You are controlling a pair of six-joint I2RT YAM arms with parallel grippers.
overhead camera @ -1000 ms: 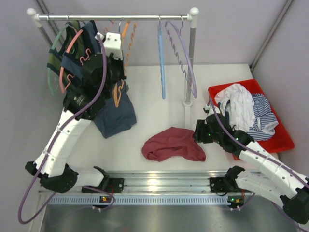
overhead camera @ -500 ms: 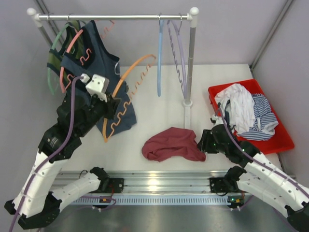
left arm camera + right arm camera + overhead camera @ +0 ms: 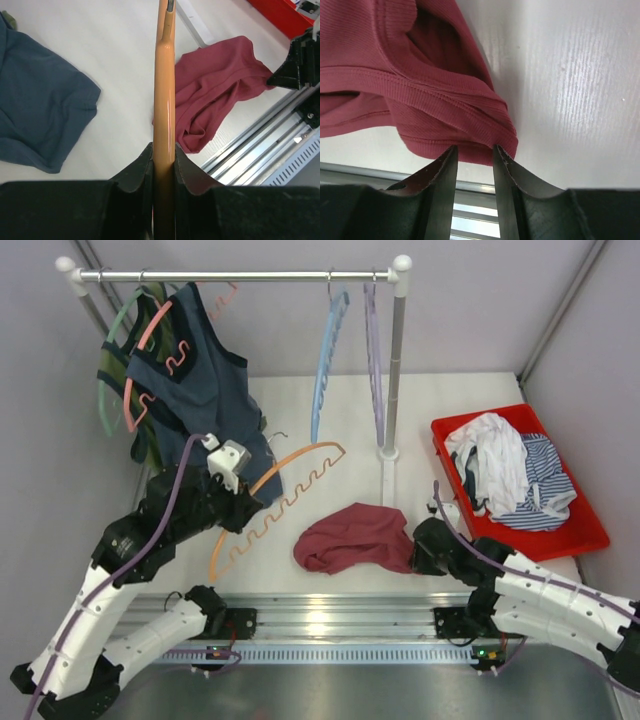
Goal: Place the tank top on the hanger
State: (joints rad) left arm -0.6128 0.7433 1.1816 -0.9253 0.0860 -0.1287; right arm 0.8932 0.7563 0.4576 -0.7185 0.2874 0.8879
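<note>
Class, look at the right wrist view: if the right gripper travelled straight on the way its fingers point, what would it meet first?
Most likely the folded hem of the soft maroon tank top, which lies at the parted fingertips of the right gripper on the white table; depth is unclear.

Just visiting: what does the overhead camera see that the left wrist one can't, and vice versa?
Only the overhead view shows the clothes rail with the light blue hanger on it, and the white and striped laundry in the red bin. Only the left wrist view shows the left hand close up, its fingers pressed against both sides of the orange hanger. Both show that hanger, the maroon tank top lying on the table, and a dark blue top.
</note>
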